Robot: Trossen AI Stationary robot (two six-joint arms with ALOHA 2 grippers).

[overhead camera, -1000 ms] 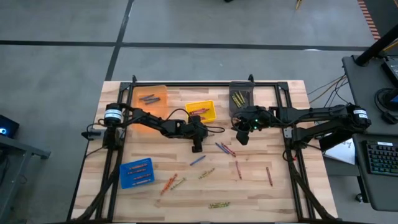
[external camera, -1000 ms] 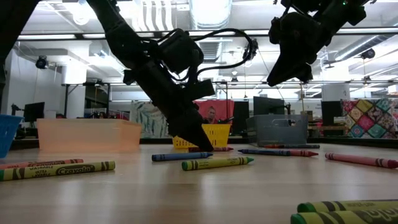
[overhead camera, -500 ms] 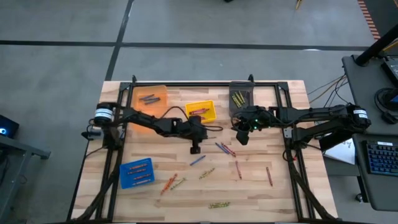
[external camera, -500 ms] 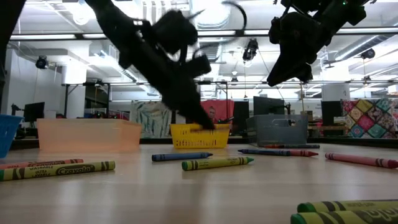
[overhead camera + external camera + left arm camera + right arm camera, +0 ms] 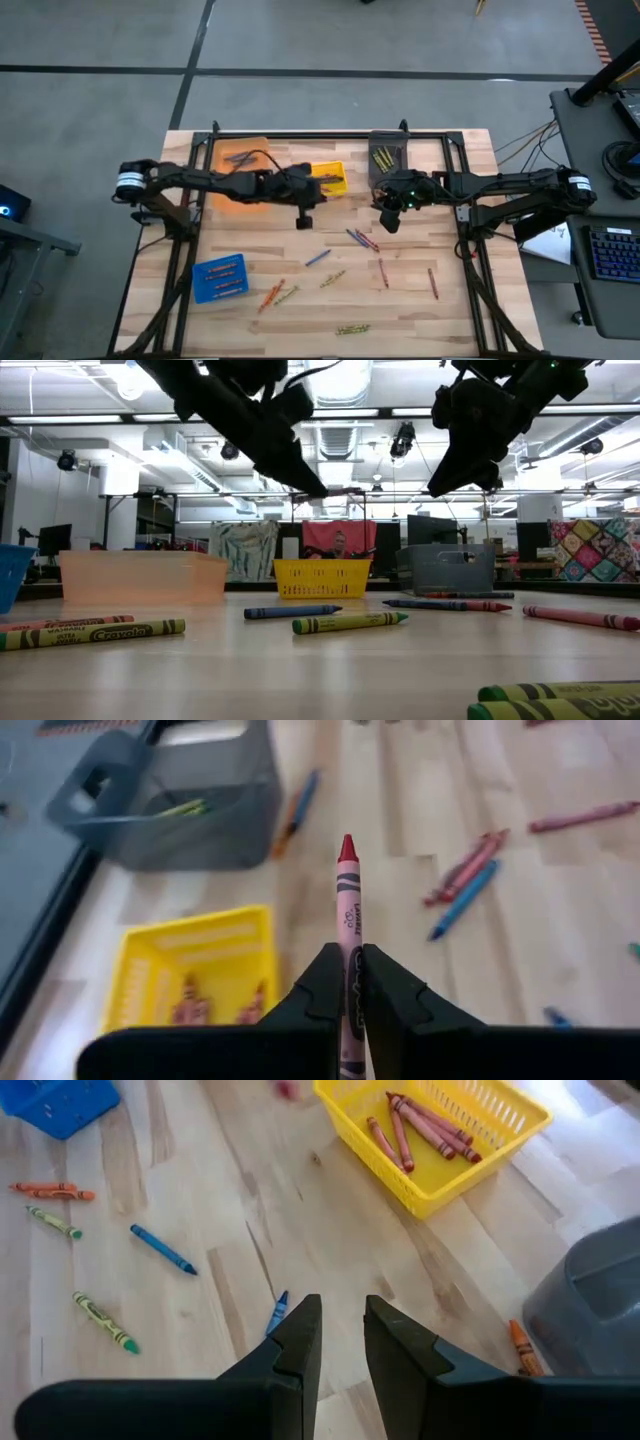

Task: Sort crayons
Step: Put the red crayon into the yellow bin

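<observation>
— While the left tool [image 5: 350, 982] hangs above the wooden table [image 5: 420, 300], what has it got?
— Its fingers are clamped on a thin red wax crayon [image 5: 347, 910], just near of the yellow plastic bin [image 5: 331, 172], which has red crayons in it.
— And the right tool [image 5: 342, 1338]?
— Raised near the grey bin [image 5: 386, 152] at the far side, fingers slightly apart, holding nothing. Loose crayons [image 5: 332, 277] lie scattered over the near half, right of the blue bin [image 5: 219, 278].

Red crayon [image 5: 347, 910]; yellow bin [image 5: 330, 176]; blue bin [image 5: 220, 278]
</observation>
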